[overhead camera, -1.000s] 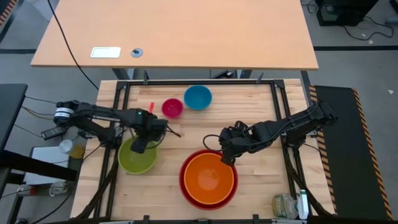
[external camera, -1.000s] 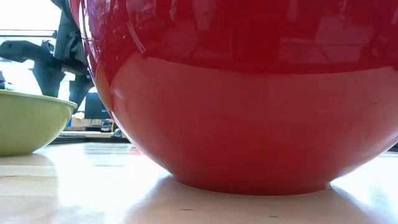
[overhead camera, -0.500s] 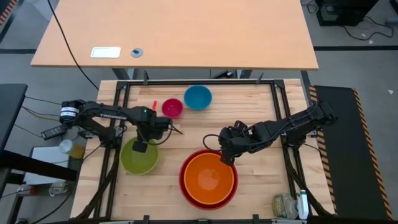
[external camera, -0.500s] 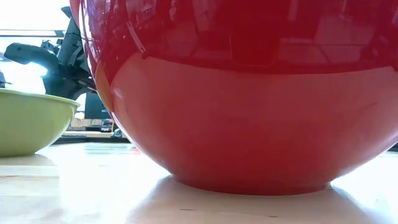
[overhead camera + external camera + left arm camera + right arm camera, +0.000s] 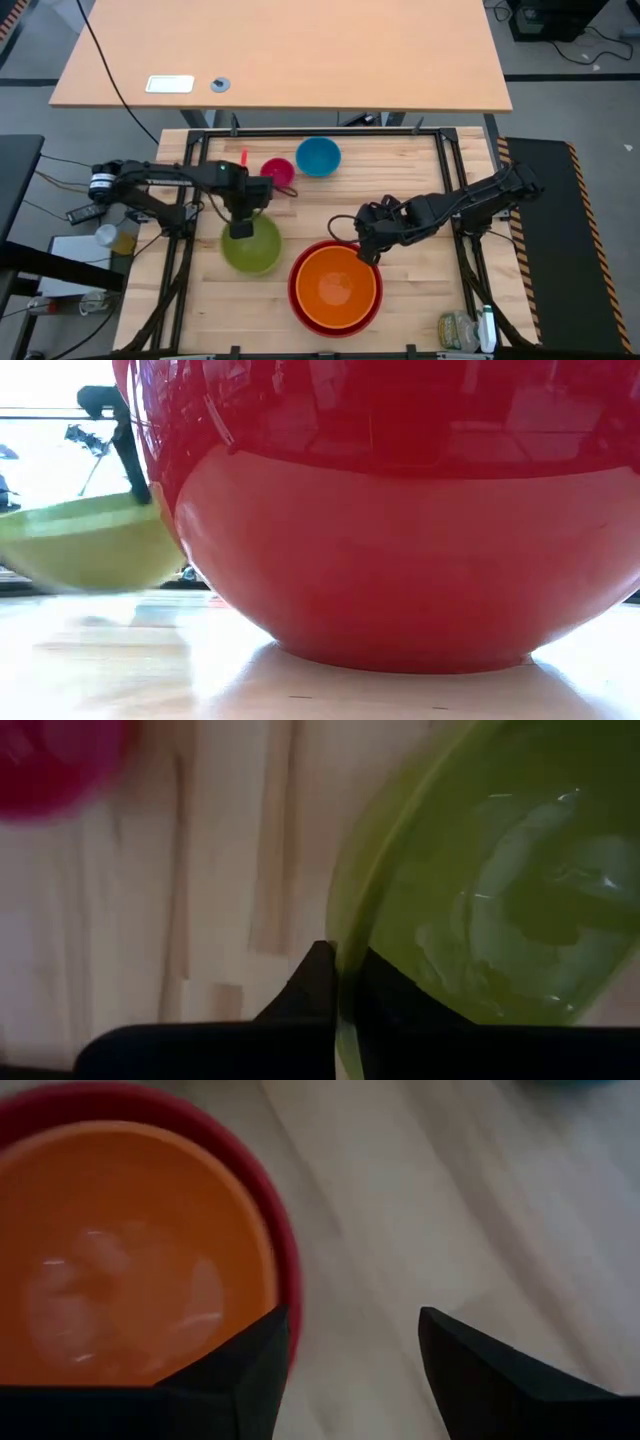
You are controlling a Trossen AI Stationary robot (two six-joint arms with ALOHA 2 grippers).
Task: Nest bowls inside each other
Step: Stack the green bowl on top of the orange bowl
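Round yellow-green plastic bowl (image 5: 251, 245), pinched by its rim in the left gripper (image 5: 241, 229) and lifted clear of the table, tilted in the low view. Judged light and stiff, thin-walled, glossy and likely slippery; rim the only sensible hold, one finger inside and one outside, as seen in the left wrist view (image 5: 345, 982). Prone to swing or slip if moved sharply. Just beside that gripper, toward the right arm: round orange plastic bowl (image 5: 336, 286) already seated inside the large round red plastic bowl (image 5: 294, 288). Beyond the gripper, toward the far edge: small magenta-pink plastic bowl (image 5: 277, 172) and blue plastic bowl (image 5: 318, 156), side by side. Right gripper (image 5: 367, 246) about half open, empty, hovering at the red bowl's rim.
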